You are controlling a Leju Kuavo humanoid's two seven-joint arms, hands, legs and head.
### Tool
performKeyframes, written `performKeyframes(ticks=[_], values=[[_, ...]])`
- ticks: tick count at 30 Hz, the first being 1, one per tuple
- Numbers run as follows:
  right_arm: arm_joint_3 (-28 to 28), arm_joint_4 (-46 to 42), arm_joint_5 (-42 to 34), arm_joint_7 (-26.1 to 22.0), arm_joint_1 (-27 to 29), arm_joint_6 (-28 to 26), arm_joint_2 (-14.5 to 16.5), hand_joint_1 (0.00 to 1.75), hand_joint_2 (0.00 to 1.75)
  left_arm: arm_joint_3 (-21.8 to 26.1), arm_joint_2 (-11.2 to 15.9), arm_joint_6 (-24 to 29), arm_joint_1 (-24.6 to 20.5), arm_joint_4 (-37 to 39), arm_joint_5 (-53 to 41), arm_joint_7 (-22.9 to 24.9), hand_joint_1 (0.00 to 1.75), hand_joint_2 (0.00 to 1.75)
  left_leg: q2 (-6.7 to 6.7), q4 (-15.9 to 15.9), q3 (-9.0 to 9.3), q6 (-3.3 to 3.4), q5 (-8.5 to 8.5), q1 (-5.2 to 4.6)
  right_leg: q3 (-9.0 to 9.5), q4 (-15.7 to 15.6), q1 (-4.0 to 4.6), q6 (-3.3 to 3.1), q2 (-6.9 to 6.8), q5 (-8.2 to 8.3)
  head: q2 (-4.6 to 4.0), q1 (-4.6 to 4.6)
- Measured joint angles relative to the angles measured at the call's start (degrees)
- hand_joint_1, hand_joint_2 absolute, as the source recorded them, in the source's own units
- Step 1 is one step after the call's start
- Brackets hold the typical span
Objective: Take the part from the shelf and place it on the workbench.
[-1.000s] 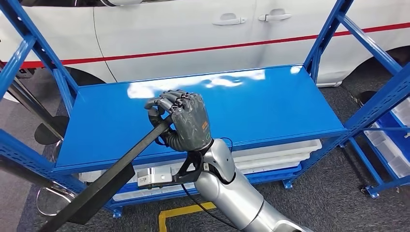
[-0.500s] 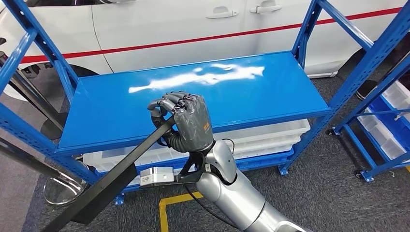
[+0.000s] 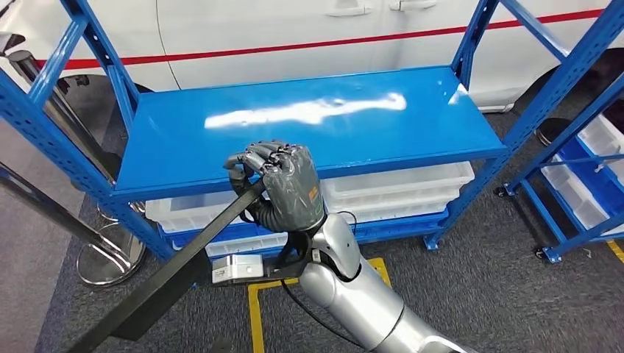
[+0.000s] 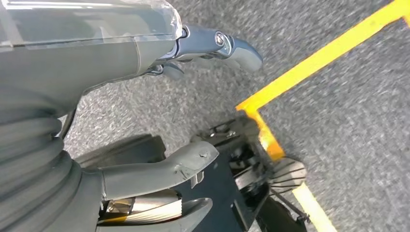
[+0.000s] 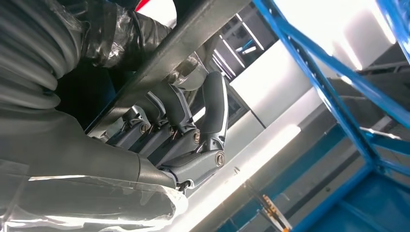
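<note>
So the robot's right hand (image 3: 283,184) has its fingers wrapped tight round the top end of a long flat black part (image 3: 165,279), which slants down toward the floor, held up in front of the blue shelf (image 3: 309,121) and not touching it. White bins (image 3: 397,187) sit on the lower level, a white car (image 3: 294,29) with a red stripe is parked behind. Left hand (image 4: 145,121) hangs over grey carpet with yellow floor tape (image 4: 329,53), fingers apart, nothing in it
</note>
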Motion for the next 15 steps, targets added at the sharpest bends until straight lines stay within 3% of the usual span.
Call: performKeyframes(ticks=[1,2,3,5,7,8,11,13,15], values=[[0.0,0.1,-0.5,0.2,0.0,0.5,-0.1,1.75,1.75,0.0,0.0,0.0,0.0,0.0,0.0,0.0,0.00,1.75,0.03,0.1,-0.75,0.16,0.49,-0.07,-0.79,3.6,0.00,0.05,0.03,-2.09,0.00,-0.01],[0.0,0.2,-1.1,0.3,0.0,1.1,-0.1,1.75,1.75,0.0,0.0,0.0,0.0,0.0,-0.1,0.0,0.00,1.75,0.05,0.3,-1.50,0.20,0.92,-0.13,-1.08,6.3,-0.01,0.07,0.04,-2.92,0.00,-0.01],[0.0,0.4,-1.7,0.4,0.0,1.5,-0.2,1.75,1.75,0.0,0.0,0.0,0.0,0.0,-0.1,0.0,0.00,1.75,0.06,0.5,-2.23,0.16,1.31,-0.14,-0.54,7.3,-0.03,0.07,0.04,-2.50,0.00,-0.01],[0.0,0.5,-2.6,0.4,-0.1,2.1,-0.3,1.75,1.75,0.0,0.0,0.0,0.0,0.0,-0.2,0.1,0.00,1.75,0.04,1.1,-3.55,-0.02,1.84,-0.12,3.35,3.4,-0.09,-0.09,0.05,0.30,0.00,0.00],[0.0,0.5,-3.1,0.4,-0.4,2.5,-0.3,1.75,1.75,0.0,-0.1,0.0,-0.1,0.0,-0.3,0.1,0.00,1.75,0.02,1.8,-4.66,-0.43,2.24,-0.20,8.08,-3.5,0.05,-0.39,0.16,1.01,0.00,-0.02],[0.0,0.6,-3.6,0.4,-0.5,2.8,-0.2,1.75,1.75,0.0,-0.1,0.0,-0.1,0.0,-0.4,0.1,0.00,1.75,0.02,2.0,-5.03,-0.73,2.52,-0.24,9.40,-5.8,0.17,-0.57,0.23,0.68,0.00,-0.02],[0.1,0.8,-5.9,0.4,-0.8,4.3,-0.2,1.75,1.75,0.0,-0.1,-0.1,-0.1,0.0,-0.6,0.1,0.00,1.75,-0.04,2.1,-5.59,-1.71,3.28,-0.22,9.69,-7.6,0.31,-1.30,0.22,0.61,0.00,-0.01],[0.2,0.9,-6.9,0.4,-1.1,5.0,-0.2,1.75,1.75,0.1,-0.1,-0.1,-0.1,0.0,-0.6,0.2,0.00,1.75,-0.17,3.9,-6.46,-2.25,1.21,-0.10,9.19,-8.0,0.13,-2.24,-0.03,1.47,0.00,-0.05],[0.4,1.0,-7.3,0.4,-1.4,5.2,-0.2,1.75,1.75,0.2,-0.1,-0.1,-0.1,0.0,-0.7,0.2,0.00,1.75,-0.21,9.4,-8.19,-2.71,-3.64,0.09,8.22,-8.2,0.17,-3.01,-0.23,2.50,0.00,-0.08]])
